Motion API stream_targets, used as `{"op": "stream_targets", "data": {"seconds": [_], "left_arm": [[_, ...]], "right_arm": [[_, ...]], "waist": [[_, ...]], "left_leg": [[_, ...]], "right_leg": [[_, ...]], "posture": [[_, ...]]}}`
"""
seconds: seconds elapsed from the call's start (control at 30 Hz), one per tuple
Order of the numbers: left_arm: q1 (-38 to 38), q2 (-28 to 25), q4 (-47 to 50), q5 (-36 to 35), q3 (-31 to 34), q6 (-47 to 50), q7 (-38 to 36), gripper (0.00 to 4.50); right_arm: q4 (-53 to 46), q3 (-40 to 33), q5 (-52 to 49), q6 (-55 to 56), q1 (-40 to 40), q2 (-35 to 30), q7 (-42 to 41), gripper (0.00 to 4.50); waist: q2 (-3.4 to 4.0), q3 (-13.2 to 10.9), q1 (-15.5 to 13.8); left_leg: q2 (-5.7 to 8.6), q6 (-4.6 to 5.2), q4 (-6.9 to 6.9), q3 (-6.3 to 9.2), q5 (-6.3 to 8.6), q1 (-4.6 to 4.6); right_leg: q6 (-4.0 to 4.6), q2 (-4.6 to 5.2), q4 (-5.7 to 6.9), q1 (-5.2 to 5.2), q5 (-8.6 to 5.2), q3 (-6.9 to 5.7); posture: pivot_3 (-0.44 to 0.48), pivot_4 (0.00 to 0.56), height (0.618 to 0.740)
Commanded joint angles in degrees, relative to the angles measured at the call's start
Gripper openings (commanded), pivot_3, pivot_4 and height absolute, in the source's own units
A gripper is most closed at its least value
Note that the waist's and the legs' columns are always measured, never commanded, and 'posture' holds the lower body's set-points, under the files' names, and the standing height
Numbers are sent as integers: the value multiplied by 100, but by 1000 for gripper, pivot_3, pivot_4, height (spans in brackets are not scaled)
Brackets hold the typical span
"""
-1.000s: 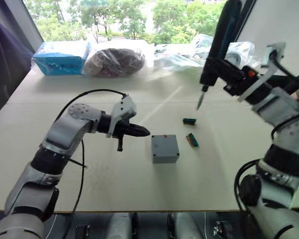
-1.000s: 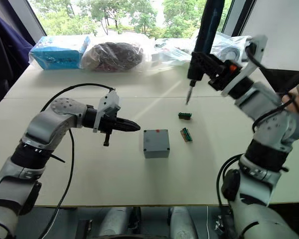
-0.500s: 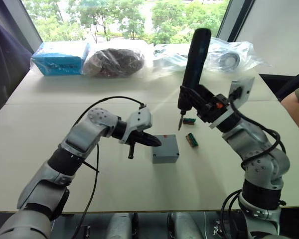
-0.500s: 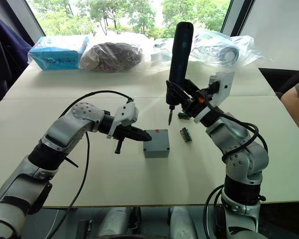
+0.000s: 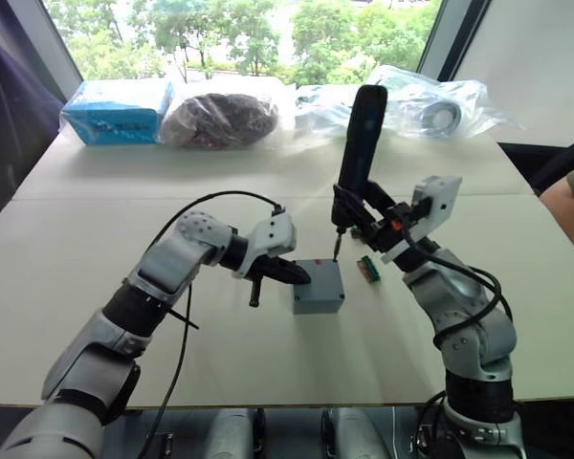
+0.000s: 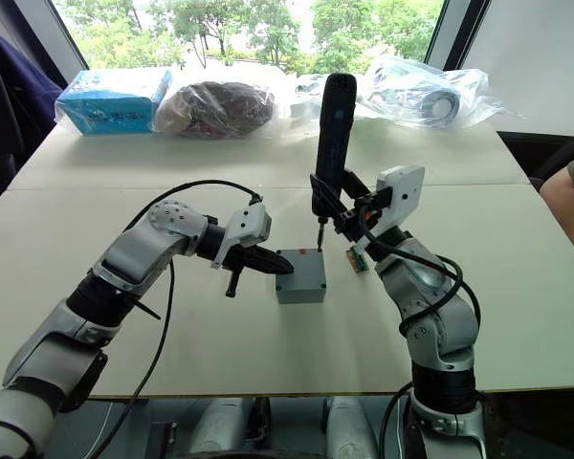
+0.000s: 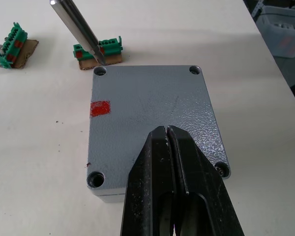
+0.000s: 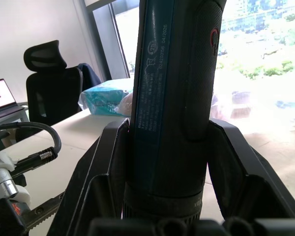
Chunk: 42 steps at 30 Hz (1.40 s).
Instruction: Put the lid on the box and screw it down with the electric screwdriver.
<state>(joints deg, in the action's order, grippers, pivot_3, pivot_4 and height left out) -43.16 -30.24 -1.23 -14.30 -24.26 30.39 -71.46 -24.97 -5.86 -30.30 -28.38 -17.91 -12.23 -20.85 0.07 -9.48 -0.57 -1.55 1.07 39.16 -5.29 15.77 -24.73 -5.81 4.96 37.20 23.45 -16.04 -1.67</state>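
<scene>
The grey box [image 5: 318,298] stands mid-table with the flat lid [image 7: 147,103] lying on top, a red mark [image 7: 100,108] on its surface. My left gripper [image 7: 166,130] is shut, its tips over the lid's left side; contact cannot be told. My right gripper [image 5: 352,208] is shut on the black electric screwdriver [image 5: 357,143], which it holds upright. The metal bit [image 7: 78,24] ends at a corner screw hole [image 7: 100,71] on the lid's far side. The screwdriver's body [image 8: 172,98] stands between the right fingers.
Two small green parts [image 5: 368,269] [image 7: 10,42] lie to the right of the box. A blue packet [image 5: 115,110] and plastic bags [image 5: 220,115] line the table's far edge. A person's arm [image 5: 569,206] shows at the right edge.
My right arm swung the screwdriver down and leftward from high above the table until its bit reached the lid's corner. My left gripper moved right over the lid.
</scene>
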Motion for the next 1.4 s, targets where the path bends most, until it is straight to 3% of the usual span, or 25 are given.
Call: {"op": "stream_targets", "data": {"seconds": [0.03, 0.6, 1.0, 1.4], "left_arm": [[-37, -21, -31, 114, -13, 19, -25, 0], [-81, -14, -66, 176, 27, 67, -47, 0], [-108, -10, -177, 253, -19, 1, -149, 0], [-40, 20, -161, 324, -32, -29, -149, 0]], "right_arm": [[-178, 32, 81, 399, -23, 73, 6, 1938], [89, 469, 608, 1127, 573, 376, 126, 1938], [230, 858, 1355, 1736, 1372, 149, 88, 1938], [531, 910, 1501, 1621, 1643, -99, 84, 1938]], "waist": [[0, 0, 1], [-3, 2, 3], [-42, 33, 5], [-67, 54, -4]], "left_leg": [[0, 0, 0, 0, 0, 0], [-1, 0, 0, 0, 0, 9], [-5, 1, -1, 2, 1, 35], [-7, 34, -5, 7, 21, 100]], "right_leg": [[0, 0, 0, 0, 0, 0], [0, -2, 0, -8, 0, 0], [1, -4, -2, -33, -2, 0], [8, -4, -14, -101, -6, -5]], "posture": [[0, 150, 740], [0, 150, 740], [0, 150, 740], [0, 150, 740]]}}
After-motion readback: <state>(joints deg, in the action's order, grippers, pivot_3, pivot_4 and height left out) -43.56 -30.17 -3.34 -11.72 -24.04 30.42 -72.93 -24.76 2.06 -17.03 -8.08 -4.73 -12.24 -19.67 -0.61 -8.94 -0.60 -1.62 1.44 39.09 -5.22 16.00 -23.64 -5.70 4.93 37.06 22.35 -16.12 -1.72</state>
